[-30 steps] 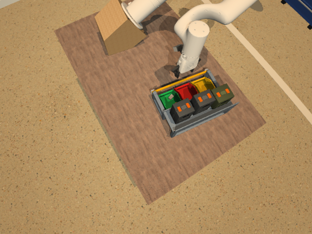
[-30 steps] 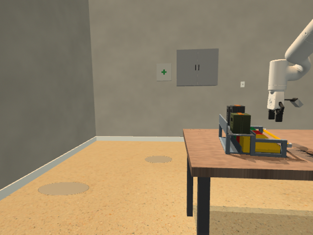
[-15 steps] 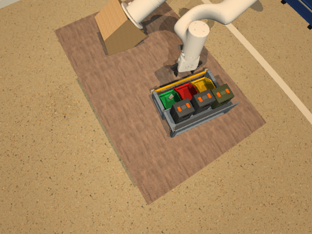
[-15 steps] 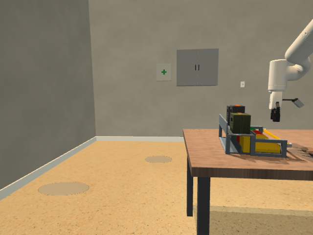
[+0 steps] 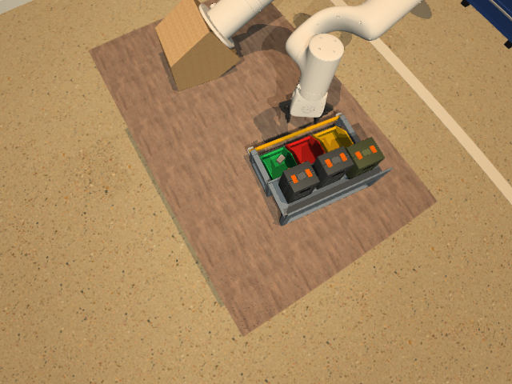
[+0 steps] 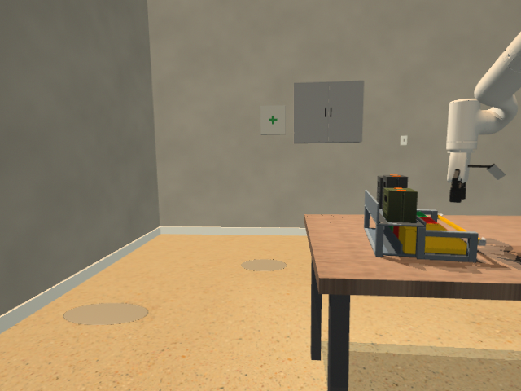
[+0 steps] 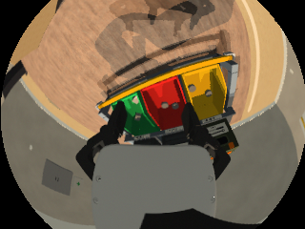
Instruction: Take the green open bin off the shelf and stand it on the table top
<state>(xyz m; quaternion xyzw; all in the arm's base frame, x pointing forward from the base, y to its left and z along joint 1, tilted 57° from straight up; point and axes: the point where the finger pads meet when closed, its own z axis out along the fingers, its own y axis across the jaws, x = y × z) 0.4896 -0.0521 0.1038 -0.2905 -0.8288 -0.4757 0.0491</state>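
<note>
The green open bin (image 5: 270, 164) (image 7: 146, 125) sits at one end of the lower level of the grey shelf (image 5: 259, 170) (image 6: 420, 243) (image 7: 233, 77), with small parts in it. The red bin (image 5: 302, 152) (image 7: 158, 92) is beside it, then the yellow bin (image 5: 330, 142) (image 6: 444, 244) (image 7: 202, 77). All three appear level, open fronts toward the orange-yellow front bar (image 5: 295, 134) (image 6: 453, 223) (image 7: 164, 77). My gripper (image 5: 302, 119) (image 6: 457, 199) (image 7: 154, 108) is open and empty, pointing down. It hangs high above the table, just outside the front bar.
Two dark cases (image 5: 298, 190) (image 5: 330, 174) and an olive case (image 5: 363, 160) (image 6: 399, 207) stand on the shelf's upper level, behind and above the bins. A wooden wedge-shaped block (image 5: 182, 39) stands near the arm's base on the table top (image 5: 214, 231) (image 6: 340, 248).
</note>
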